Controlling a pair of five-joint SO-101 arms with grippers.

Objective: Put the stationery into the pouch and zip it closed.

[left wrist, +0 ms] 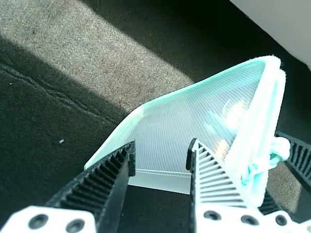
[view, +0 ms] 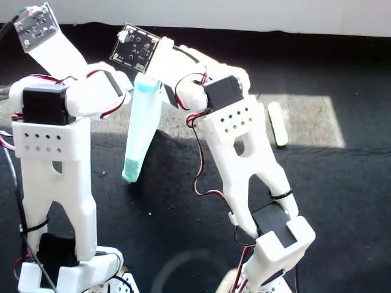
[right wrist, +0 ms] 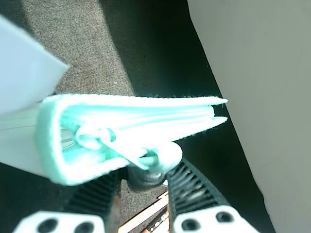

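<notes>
A mint mesh pouch [view: 140,131] hangs upright in the air between the two arms, its lower end just above the dark mat. My right gripper [right wrist: 144,175] is shut on the dark zip pull at the pouch's top end [right wrist: 121,131], next to a mint cord loop. My left gripper [left wrist: 161,145] sits close against the pouch's broad face [left wrist: 194,121] with its fingers apart; the pouch's pale bottom band shows across the gap. A white bar-shaped piece of stationery [view: 278,123] lies on the mat to the right of the arms.
The dark mat [view: 342,201] covers the table, with a sunlit patch [view: 305,119] at the back right. A pale wall [right wrist: 262,97] stands close behind. A thin pale and red object [right wrist: 146,218] shows on the mat below the right gripper.
</notes>
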